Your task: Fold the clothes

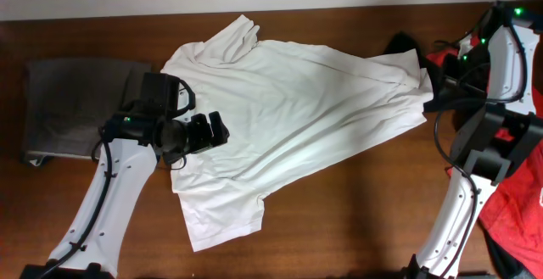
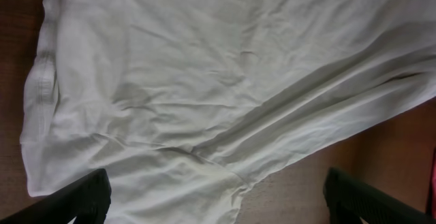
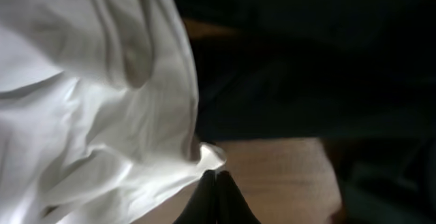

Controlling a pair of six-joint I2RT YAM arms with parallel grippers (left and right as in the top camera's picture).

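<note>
1. A white T-shirt (image 1: 288, 101) lies spread and creased across the middle of the wooden table (image 1: 356, 220) in the overhead view. It runs from the upper centre down to a sleeve or hem corner at the lower left of centre.
2. The left gripper (image 1: 212, 132) sits over the shirt's left part, left of centre in the overhead frame.
3. In the left wrist view its two fingers (image 2: 82, 200) show at the bottom corners, spread wide apart with nothing between them. Wrinkled white fabric fills most of the frame beneath them. The fingers do not touch the cloth.
4. The right gripper (image 1: 428, 101) is at the shirt's right edge, in the upper right of the overhead frame, where the fabric draws to a point.
5. In the right wrist view its fingers (image 3: 216, 200) meet at the bottom centre, closed together, with a small fold of the shirt's edge pinched at their tips.
6. A black garment (image 1: 403, 43) lies just beyond that edge, partly under the shirt, and fills the upper right of the right wrist frame.
7. A grey folded cloth (image 1: 72, 105) rests at the far left of the table.
8. A red garment (image 1: 509, 211) lies at the far right.
</note>
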